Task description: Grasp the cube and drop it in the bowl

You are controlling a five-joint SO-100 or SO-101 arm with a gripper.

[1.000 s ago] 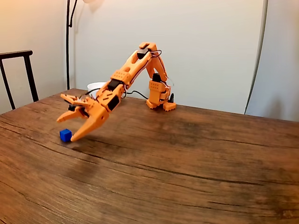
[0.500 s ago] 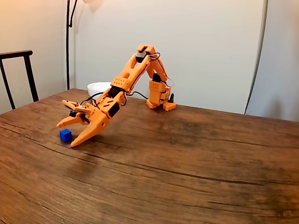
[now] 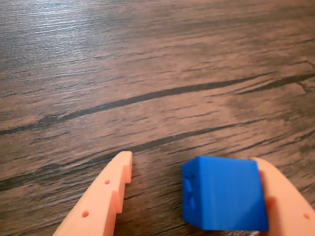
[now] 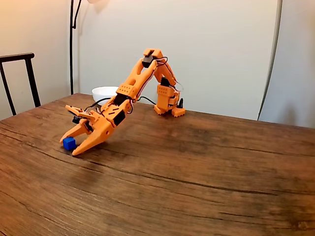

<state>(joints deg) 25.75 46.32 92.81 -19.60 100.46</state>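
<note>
The small blue cube (image 4: 69,143) rests on the wooden table (image 4: 197,187) at the left of the fixed view. My orange gripper (image 4: 70,146) is lowered to the table and stands open, with one finger on each side of the cube. The wrist view shows the cube (image 3: 221,199) lying against the right finger (image 3: 285,196), with a gap between it and the left finger (image 3: 106,199); the gripper (image 3: 192,161) is not closed on it. The white bowl (image 4: 105,92) stands at the far edge of the table behind the arm, partly hidden by it.
The arm's base (image 4: 167,105) sits at the back of the table near the wall. A dark chair (image 4: 19,73) and a lamp pole (image 4: 72,44) stand off the table's left side. Bare wood stretches to the right and front.
The gripper has sunk to the table, so the cube that lay just outside its lower finger now sits between the fingers. The bowl shows more behind the arm.
</note>
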